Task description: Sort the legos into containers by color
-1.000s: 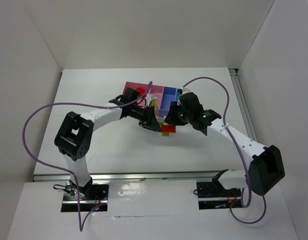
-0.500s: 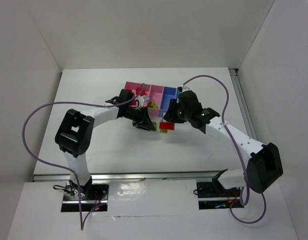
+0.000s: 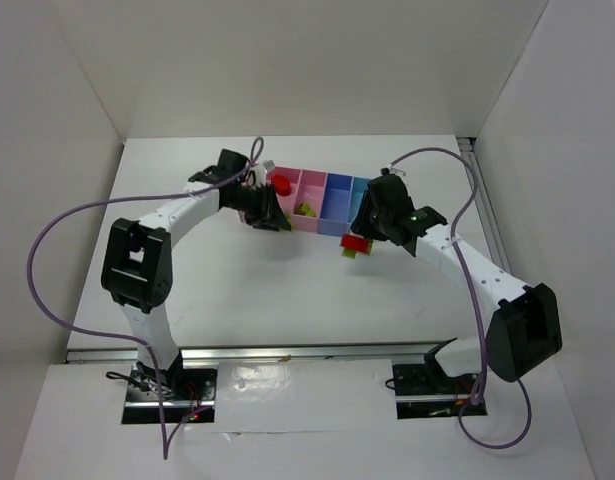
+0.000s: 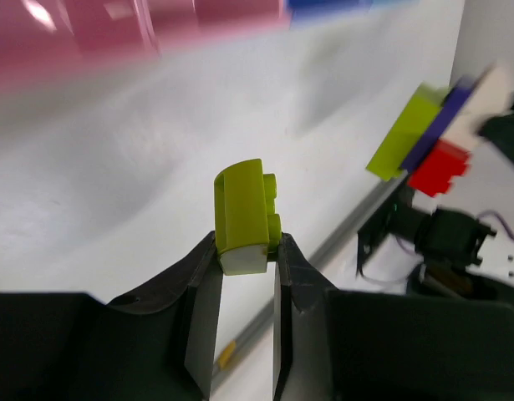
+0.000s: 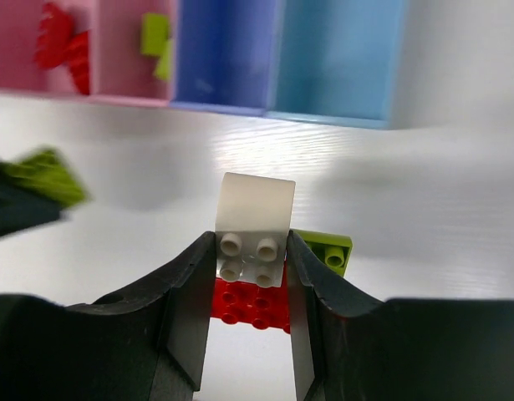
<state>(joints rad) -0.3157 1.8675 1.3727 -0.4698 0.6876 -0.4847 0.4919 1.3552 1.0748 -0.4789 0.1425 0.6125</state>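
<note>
While the left pincer clamps a yellow-green lego end-out, the right pincer grips a red-and-white lego lengthwise.

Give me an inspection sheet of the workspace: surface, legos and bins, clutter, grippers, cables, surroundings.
Surface: white table, no spills seen.
Job's things: wide pink bin holds red bricks; narrow pink bin holds yellow-green bricks; blue bin and light blue bin show no bricks.
Clutter: nothing seen.
Grippers: left gripper shut on a yellow-green brick; right gripper shut on a white, red and yellow-green stack.
Cables: purple cables loop off both arms.
Surroundings: white walls; metal rail at the near edge.
</note>
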